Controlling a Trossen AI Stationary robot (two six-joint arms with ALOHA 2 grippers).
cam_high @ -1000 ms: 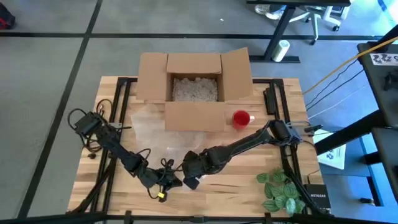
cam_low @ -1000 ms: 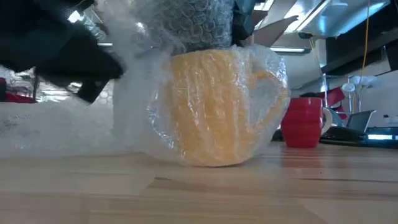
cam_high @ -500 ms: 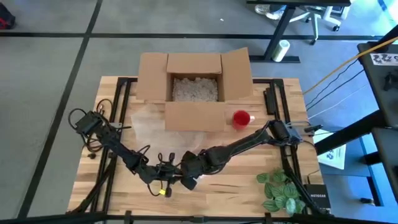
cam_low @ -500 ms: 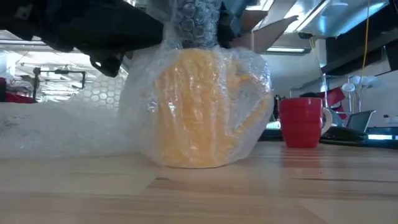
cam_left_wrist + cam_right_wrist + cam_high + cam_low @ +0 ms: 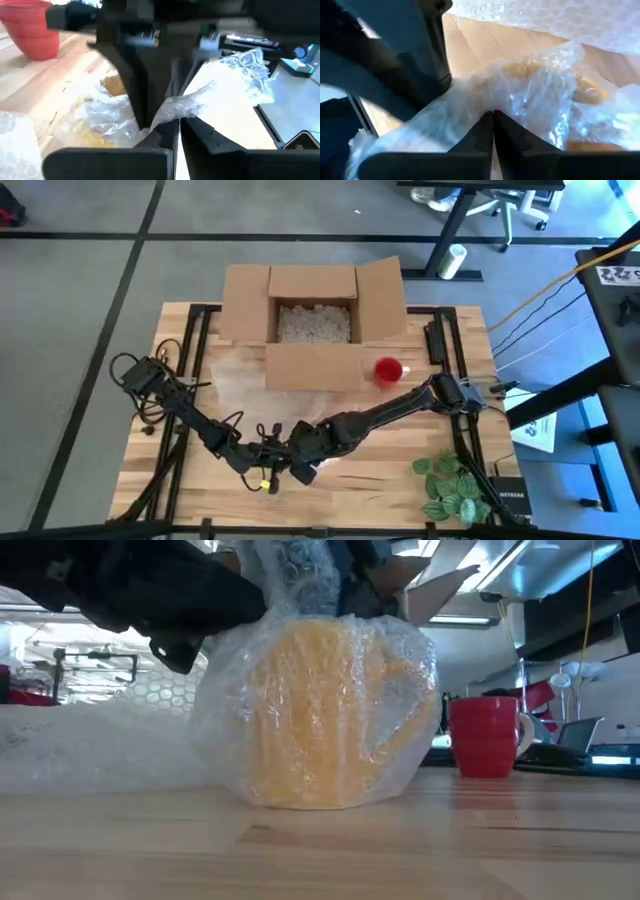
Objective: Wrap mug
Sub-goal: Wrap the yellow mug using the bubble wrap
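A yellow mug [image 5: 318,715] stands upright on the table near its front edge, covered in clear bubble wrap [image 5: 225,700] whose loose ends are gathered into a bunch [image 5: 300,575] above the rim. My left gripper [image 5: 270,456] and my right gripper [image 5: 298,458] meet over the mug, both shut on that bunch. In the left wrist view the wrap [image 5: 182,105] runs between my own fingers, with the right gripper's dark fingers [image 5: 135,75] just beyond. More wrap [image 5: 238,385] trails flat toward the box. My left gripper pinches the gathered bubble wrap [image 5: 170,114] between its two fingers above the mug, coming in from the table's left. The mug stands on the table under the hold. My right gripper pinches the same bunch of wrap [image 5: 485,102] between its shut fingers, coming from the right side and above; several layers are crumpled together there.
A red mug [image 5: 388,369] stands to the right behind the work spot, in front of an open cardboard box [image 5: 312,310] filled with packing peanuts. A green plant [image 5: 450,485] lies at the near right corner. Bare wood lies in front of the yellow mug.
My left gripper has moved toward the table's right, up to the mug, and has come to the gathered wrap beside the right gripper. The bunch above the mug has been drawn narrower, and the wrapped mug has shifted slightly toward the left.
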